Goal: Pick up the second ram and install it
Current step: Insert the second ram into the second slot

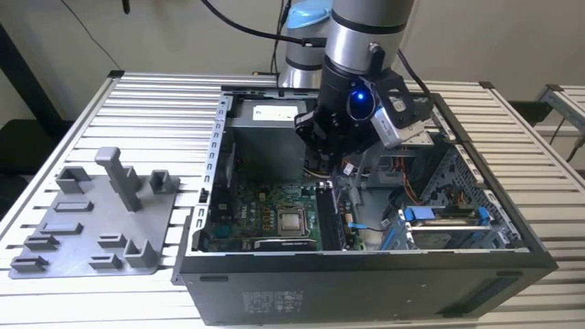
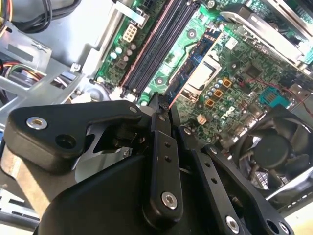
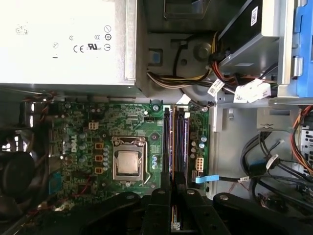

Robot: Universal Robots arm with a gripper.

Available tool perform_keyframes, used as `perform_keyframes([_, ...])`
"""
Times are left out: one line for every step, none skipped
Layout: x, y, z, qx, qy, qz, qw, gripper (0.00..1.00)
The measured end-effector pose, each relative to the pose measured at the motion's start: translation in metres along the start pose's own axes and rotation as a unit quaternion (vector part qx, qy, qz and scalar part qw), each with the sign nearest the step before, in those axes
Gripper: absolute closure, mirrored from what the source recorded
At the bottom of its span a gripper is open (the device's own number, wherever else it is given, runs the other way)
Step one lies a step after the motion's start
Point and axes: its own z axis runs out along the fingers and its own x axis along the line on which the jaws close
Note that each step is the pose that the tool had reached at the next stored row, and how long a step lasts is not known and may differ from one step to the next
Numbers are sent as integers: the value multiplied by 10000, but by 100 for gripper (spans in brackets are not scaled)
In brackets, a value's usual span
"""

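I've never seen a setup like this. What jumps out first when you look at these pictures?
The silver robot arm reaching down into an open computer case on a slatted table catches the eye first. Its black gripper hangs just above the green motherboard, near the long memory slots beside the square processor socket. A grey plastic fixture lies at the exterior view's left.
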Motion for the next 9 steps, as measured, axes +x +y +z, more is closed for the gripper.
perform_keyframes([3,1,18,0,0,1,10000,85])
perform_keyframes([3,2,36,1,0,1,10000,85])
perform_keyframes([3,2,54,1,0,0,10000,85])
perform_keyframes([3,2,67,1,0,0,10000,85])
perform_keyframes([4,2,84,1,0,0,10000,85])
perform_keyframes([10,2,103,1,-1,2,10000,85])
perform_keyframes([16,3,121,1,-2,1,10000,85])
perform_keyframes([23,2,139,1,-7,0,10000,85])
perform_keyframes([27,2,157,0,-19,1,10000,85])
